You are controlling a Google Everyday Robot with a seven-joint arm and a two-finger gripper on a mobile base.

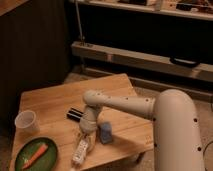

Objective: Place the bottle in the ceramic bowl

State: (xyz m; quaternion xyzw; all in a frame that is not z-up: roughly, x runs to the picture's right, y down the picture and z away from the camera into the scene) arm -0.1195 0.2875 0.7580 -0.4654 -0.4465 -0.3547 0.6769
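White gripper (86,134): hanging low over the wooden table (55,100), fingers closed.
Bottle (81,150): lying flat just below the gripper, upper end touching it; actual grip unclear.
Blue-grey block (105,133): sitting just beside, rightward.
Black bar (75,114): lying just behind.
Ceramic bowl (20,159): sitting well apart, leftward, holding a carrot (35,155).

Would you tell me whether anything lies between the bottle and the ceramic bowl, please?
Nothing visible does: only bare table separates the bottle from the ceramic bowl. An orange carrot-like piece already lies in the bowl. The gripper is at the bottle's far end.
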